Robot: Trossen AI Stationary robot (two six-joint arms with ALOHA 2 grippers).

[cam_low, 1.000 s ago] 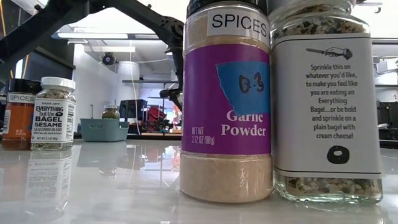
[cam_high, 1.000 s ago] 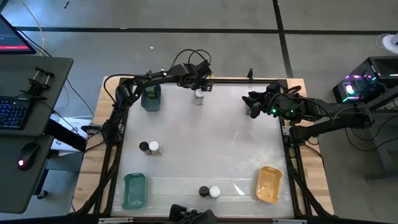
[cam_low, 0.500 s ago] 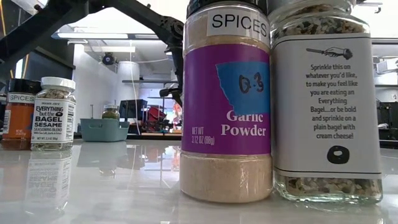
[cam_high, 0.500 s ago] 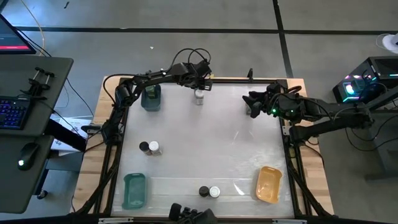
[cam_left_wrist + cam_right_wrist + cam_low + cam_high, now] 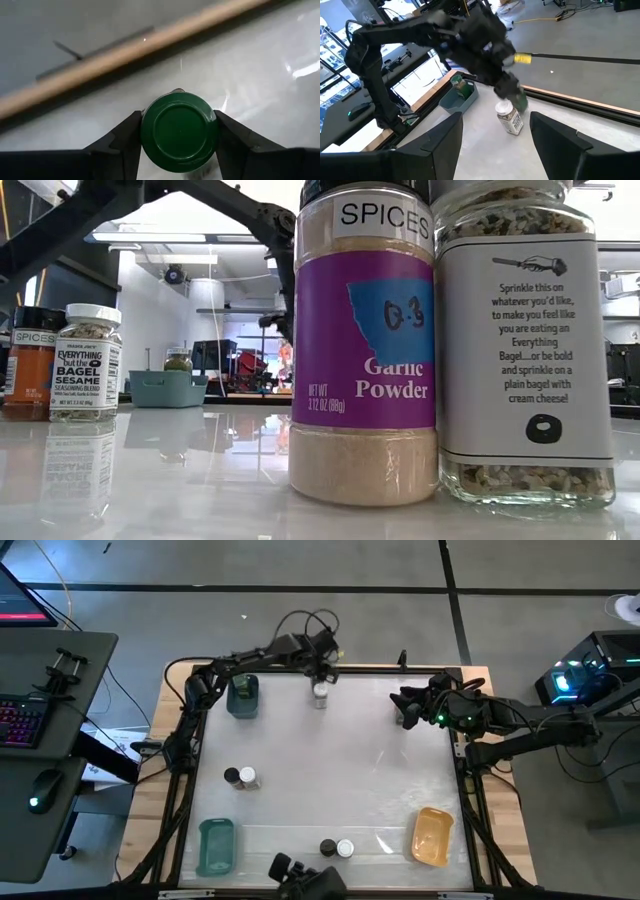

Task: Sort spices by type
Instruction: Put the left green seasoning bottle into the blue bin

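Since a second ago the left gripper [image 5: 178,136] has closed on a green-lidded jar [image 5: 179,130] at the bench's [image 5: 330,750] far edge, beside a white-lidded jar [image 5: 509,117]; both wrist views show the grip. The right gripper [image 5: 408,708] hovers open at the far right.

Table middle [image 5: 330,770] lies open (jar pairs [image 5: 241,777] flank it).

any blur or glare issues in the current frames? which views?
Right wrist view: the left arm's gripper over the white-lidded jar is motion-smeared. Left wrist view: green-lidded jar sharp between the fingers, glare streaks on the table. Low view: garlic powder jar stands mid-frame, glossy tabletop mirrors the jars. High view: even light, faint sheen mid-table.
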